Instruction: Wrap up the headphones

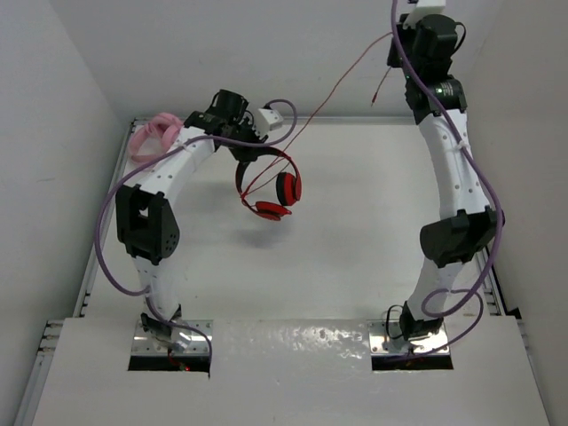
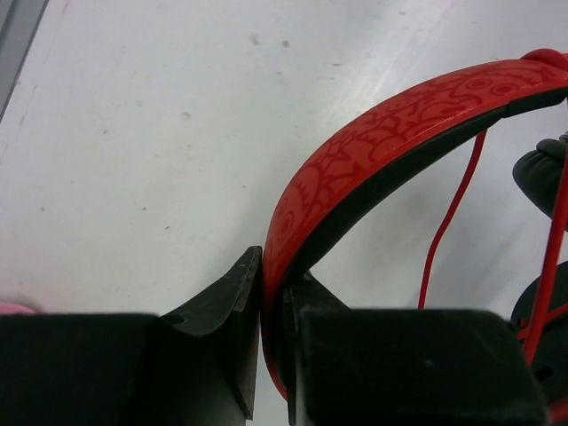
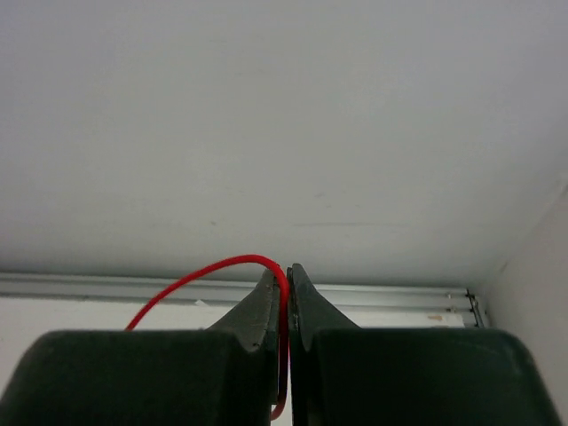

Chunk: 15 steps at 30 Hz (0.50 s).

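Snugly between left fingers (image 2: 226,324): headphones (image 2: 373,146) (cord (image 3: 204,266): right)

You are viewing a robotics lab cell. Bare white walls (image 1: 266,53) enclose a white table (image 1: 355,248). A cabled left arm (image 1: 146,222) and right arm (image 1: 453,177) are bolted at its edge.

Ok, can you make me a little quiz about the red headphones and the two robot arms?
1. True or false: the left gripper is open and holds nothing.
2. What does the right gripper pinch? A: a round ear cup. B: the thin red cord. C: nothing.
3. Fill the gap: the pale pink headphones lie near the far ____ corner of the white table.

Key
1. False: it is shut on the patterned red headband of the red over-ear headphones.
2. B.
3. Left.
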Motion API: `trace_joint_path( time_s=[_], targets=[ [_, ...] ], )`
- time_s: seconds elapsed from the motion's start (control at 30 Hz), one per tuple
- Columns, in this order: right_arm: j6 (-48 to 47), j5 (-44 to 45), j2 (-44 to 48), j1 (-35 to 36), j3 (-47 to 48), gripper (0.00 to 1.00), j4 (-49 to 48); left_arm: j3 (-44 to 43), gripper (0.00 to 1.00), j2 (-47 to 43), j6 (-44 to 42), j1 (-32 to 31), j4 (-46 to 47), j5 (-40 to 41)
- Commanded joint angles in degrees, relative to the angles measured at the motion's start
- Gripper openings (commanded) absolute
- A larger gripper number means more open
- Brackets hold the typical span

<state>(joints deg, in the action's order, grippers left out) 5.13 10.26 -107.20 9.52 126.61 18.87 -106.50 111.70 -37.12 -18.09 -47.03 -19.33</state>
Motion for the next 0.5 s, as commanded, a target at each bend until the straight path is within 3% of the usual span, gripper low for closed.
trace_joint_path(
  time_s=[0.0,0.33,0.47],
  targets=[
    [7.5,-2.2,0.1,-3.8,1.5,0.0,-3.9,0.0,0.0,-5.2,-2.4,-1.0,-3.2,-5.4],
    [6.0,-1.6,-1.4,-6.6,-5.8,0.0,-2.5,-2.5,0.0,-11.1,0.8,-1.7,-7.3,-13.1],
    [6.0,-1.6,-1.0,-6.8,-10.8,0.0,-2.9,-6.9,0.0,-11.5,6.2,-1.3,-9.2,-16.8]
  ],
)
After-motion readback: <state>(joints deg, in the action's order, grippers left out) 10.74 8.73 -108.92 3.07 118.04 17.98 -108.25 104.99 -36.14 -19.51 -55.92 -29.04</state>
